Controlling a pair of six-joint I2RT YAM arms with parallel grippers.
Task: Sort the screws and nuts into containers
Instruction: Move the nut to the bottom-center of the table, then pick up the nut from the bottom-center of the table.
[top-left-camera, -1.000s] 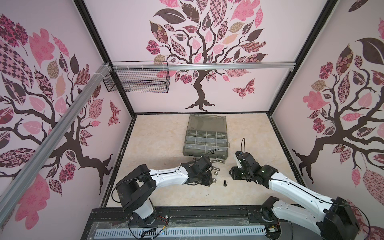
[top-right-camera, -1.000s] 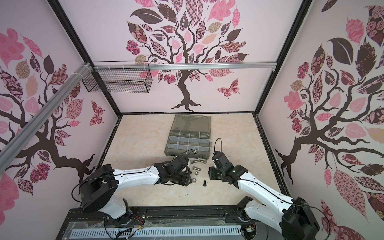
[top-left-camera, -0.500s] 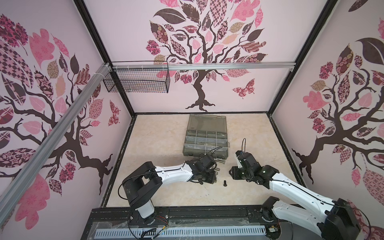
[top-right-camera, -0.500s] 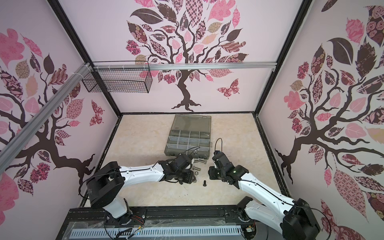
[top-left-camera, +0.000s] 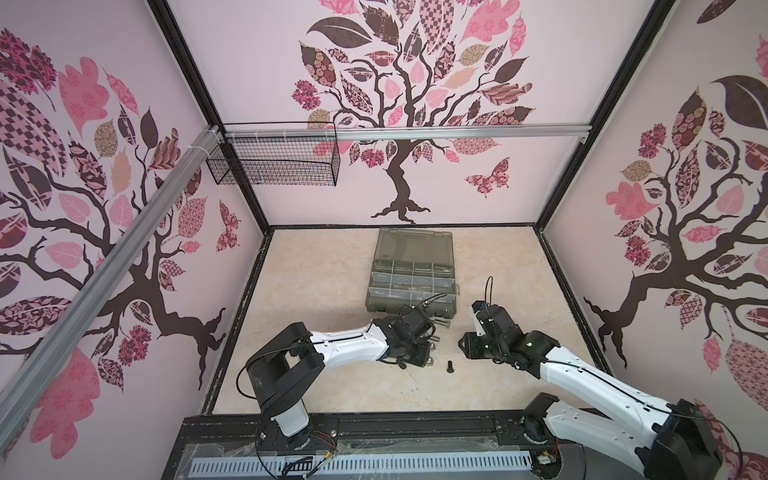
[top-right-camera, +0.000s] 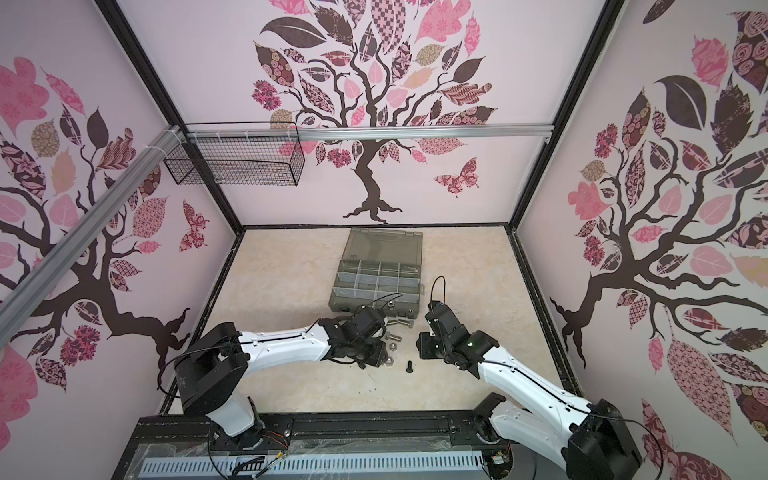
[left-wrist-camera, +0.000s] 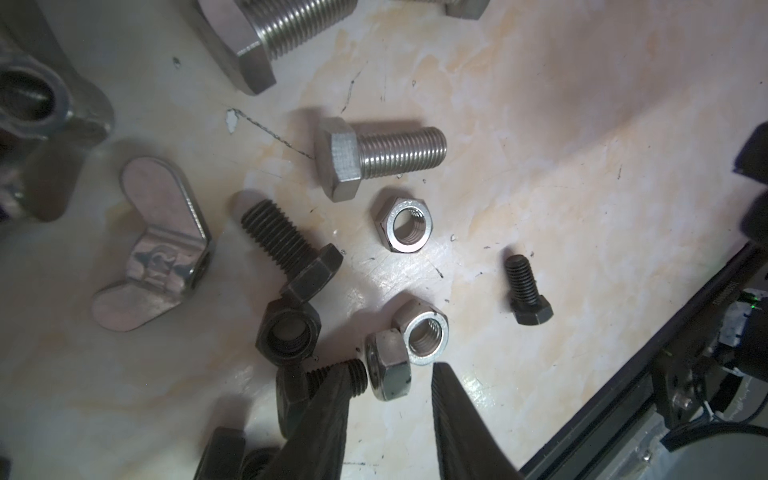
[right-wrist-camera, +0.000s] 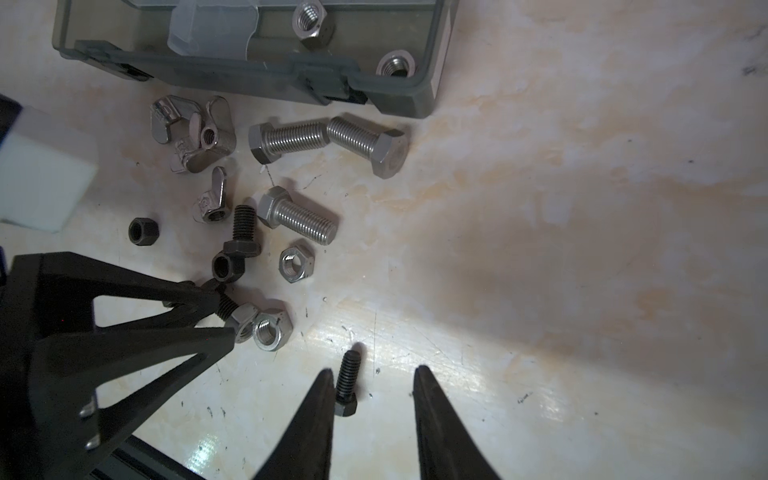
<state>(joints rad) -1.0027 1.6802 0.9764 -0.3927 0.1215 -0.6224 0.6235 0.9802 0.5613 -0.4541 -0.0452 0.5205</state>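
Loose screws and nuts lie heaped in front of the grey organizer case (top-left-camera: 411, 282). My left gripper (left-wrist-camera: 392, 370) is open and low over the heap. Its tips straddle a silver nut (left-wrist-camera: 388, 372) standing on edge, with a gap on one side. A second silver nut (left-wrist-camera: 426, 332), a black nut (left-wrist-camera: 289, 336) and a black screw (left-wrist-camera: 291, 249) lie close by. My right gripper (right-wrist-camera: 374, 372) is open above a lone short black screw (right-wrist-camera: 347, 386), which lies just inside one finger (right-wrist-camera: 320, 399). Silver bolts (right-wrist-camera: 297, 220) and wing nuts (right-wrist-camera: 195, 133) lie nearer the case. Its front compartment holds two silver nuts (right-wrist-camera: 309, 18).
The case's open lid (top-right-camera: 386, 245) lies flat behind the compartments. A black wire basket (top-left-camera: 274, 166) hangs on the rail at the back left. A black frame rail (top-left-camera: 374, 424) runs along the front edge. The two arms work close together, about a hand's width apart.
My left gripper has shifted a little forward over the heap and its jaws have narrowed slightly. The right arm has hardly moved.
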